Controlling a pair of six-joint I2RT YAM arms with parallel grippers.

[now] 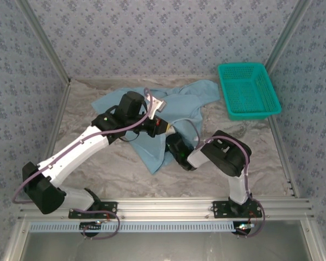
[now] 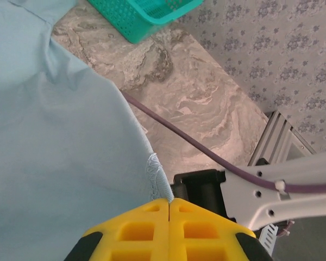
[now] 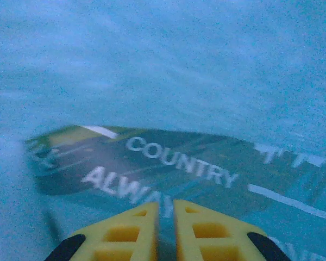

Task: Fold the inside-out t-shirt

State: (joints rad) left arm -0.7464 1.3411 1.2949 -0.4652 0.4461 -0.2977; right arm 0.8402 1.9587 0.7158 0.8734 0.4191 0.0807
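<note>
Marbled table (image 1: 119, 174): left hand (image 2: 168, 202) pinches the inside-out t-shirt (image 2: 54, 163); right hand (image 3: 164, 205), slightly open, faces "COUNTRY", "ALWAY".

A teal plastic mesh basket (image 1: 242, 66) stands at the far right corner of a grey marble-patterned table (image 1: 217, 174). Behind the basket and on its right side are walls with blue-grey flower wallpaper (image 1: 152, 32). An aluminium post (image 1: 285, 35) goes up just behind the basket. An aluminium rail (image 1: 168, 205) runs along the table edge that is farthest from the basket.
</note>
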